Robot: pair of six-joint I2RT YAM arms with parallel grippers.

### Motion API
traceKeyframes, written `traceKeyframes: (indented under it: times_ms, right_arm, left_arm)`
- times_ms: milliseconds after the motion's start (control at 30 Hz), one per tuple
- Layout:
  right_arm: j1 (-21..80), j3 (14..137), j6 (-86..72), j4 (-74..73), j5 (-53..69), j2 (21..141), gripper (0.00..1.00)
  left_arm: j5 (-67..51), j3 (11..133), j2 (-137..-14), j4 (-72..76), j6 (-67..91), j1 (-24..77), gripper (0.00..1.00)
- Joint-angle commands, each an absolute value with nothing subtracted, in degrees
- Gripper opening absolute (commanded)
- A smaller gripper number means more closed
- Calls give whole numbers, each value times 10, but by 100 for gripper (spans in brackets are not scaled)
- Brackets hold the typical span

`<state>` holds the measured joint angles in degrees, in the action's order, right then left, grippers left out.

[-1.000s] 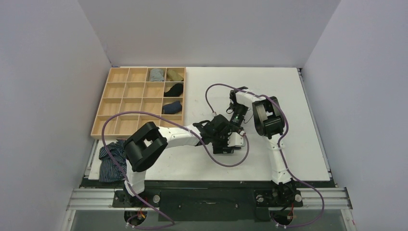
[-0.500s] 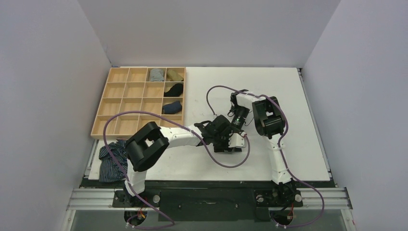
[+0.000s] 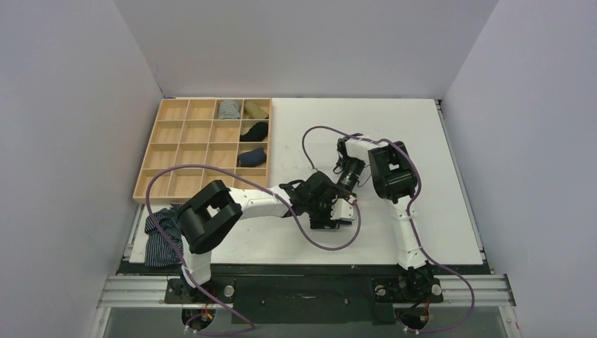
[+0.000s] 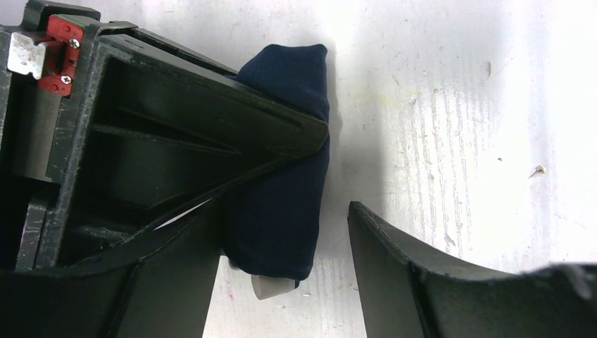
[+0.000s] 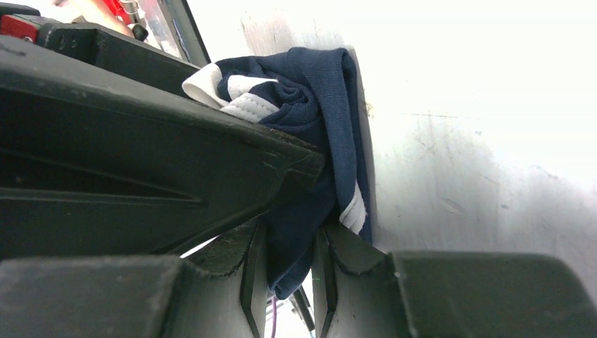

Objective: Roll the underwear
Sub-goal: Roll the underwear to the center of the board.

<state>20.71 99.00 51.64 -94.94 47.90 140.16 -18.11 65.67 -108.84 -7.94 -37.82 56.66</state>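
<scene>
The underwear (image 4: pixel 281 190) is a navy roll lying on the white table; its white trim shows in the right wrist view (image 5: pixel 310 105). My left gripper (image 4: pixel 285 211) is open around the roll: the left finger touches it and the right finger (image 4: pixel 422 282) stands apart from it. My right gripper (image 5: pixel 290 239) is shut on a fold of the navy fabric at the roll's end. In the top view both grippers meet mid-table, the left gripper (image 3: pixel 331 215) just below the right gripper (image 3: pixel 341 190), and they hide the underwear.
A wooden tray (image 3: pixel 176 151) stands at the back left, with several small rolls in its right column, among them a black one (image 3: pixel 255 130) and a navy one (image 3: pixel 251 156). A striped garment (image 3: pixel 163 236) lies at the near left corner. Purple cables loop around both arms.
My left arm has drawn back slightly toward the near left, its gripper staying at the roll. The right gripper has barely moved.
</scene>
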Motion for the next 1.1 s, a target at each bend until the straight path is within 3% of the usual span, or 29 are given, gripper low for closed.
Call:
traceKeyframes:
  times_ms: [0,367,833,1067]
  right_arm:
    - [212,983,529,-900,498,1396,0]
    - [213,978,522,-901,512,1391,0]
    - [213,982,520,-901,515,1399,0]
    - [213,983,519,-901,515,1398,0]
  left_arm:
    - [-200,631,-1074,-86,-384,571,62]
    - [-184,617,-1053,-87,-405,571,55]
    - [-196,656,-1100,-81,-395,578,56]
    - [-199,668,-1118,-90,-393,578,47]
